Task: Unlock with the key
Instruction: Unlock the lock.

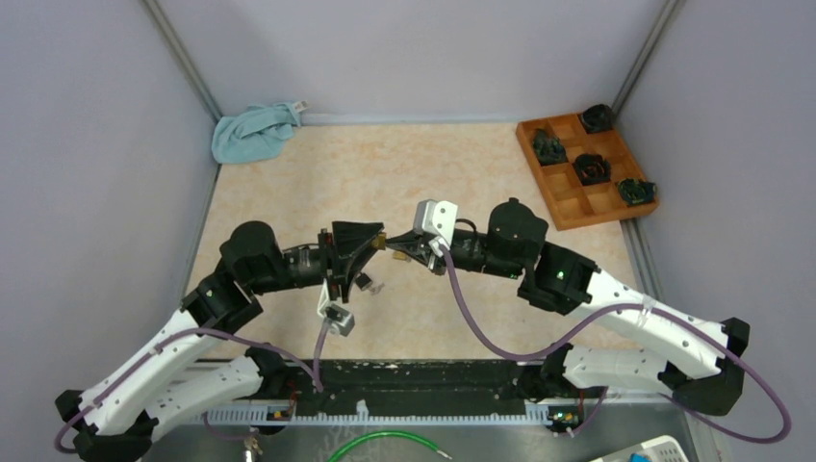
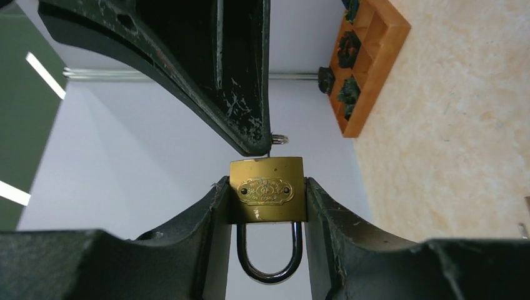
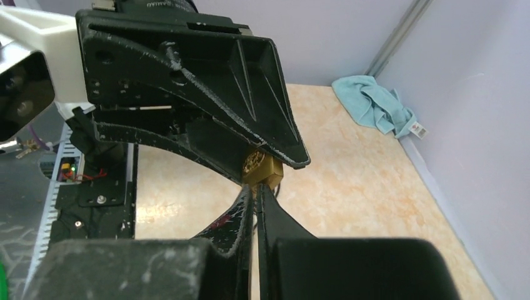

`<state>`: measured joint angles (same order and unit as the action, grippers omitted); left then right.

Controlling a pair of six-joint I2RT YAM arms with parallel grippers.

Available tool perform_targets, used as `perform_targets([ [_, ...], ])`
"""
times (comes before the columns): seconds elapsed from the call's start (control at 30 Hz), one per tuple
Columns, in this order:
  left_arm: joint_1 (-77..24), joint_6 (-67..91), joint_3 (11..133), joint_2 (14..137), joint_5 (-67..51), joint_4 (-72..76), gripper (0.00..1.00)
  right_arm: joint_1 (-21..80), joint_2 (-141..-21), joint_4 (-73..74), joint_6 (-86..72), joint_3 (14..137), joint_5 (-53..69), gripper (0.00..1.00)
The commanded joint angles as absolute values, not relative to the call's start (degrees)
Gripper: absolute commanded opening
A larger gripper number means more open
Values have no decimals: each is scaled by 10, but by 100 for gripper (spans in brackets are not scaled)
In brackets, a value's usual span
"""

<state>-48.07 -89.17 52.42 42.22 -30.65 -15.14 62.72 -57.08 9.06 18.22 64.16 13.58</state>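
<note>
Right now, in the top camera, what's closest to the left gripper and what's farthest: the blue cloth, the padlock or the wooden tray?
1. Padlock: clamped in the left gripper.
2. Blue cloth: far-left corner.
3. Wooden tray: far-right corner.

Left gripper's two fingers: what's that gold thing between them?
A brass padlock, clamped on both sides by the left gripper's fingers. The left wrist view shows it up close.
</note>
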Motion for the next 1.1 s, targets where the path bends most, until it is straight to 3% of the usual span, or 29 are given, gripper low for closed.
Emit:
perform_targets([
  [0.0, -487, -968, 505, 407, -340, -65, 0, 632, -587, 70, 130, 650, 136, 0],
  [0.27, -487, -1007, 474, 392, -334, -40, 0, 632, -588, 64, 67, 653, 116, 1],
  [0.37, -486, -1006, 477, 390, -330, -49, 0, 632, -571, 63, 59, 657, 97, 29],
  [0.5, -487, -1006, 481, 388, -324, -74, 0, 627, -550, 56, 50, 672, 97, 45],
  [0.67, -487, -1005, 483, 389, -328, -81, 0, 620, -550, 55, 19, 698, 115, 55],
  [1.07, -487, -1002, 489, 391, -331, -90, 0, 519, -573, 78, -71, 708, 299, 57],
])
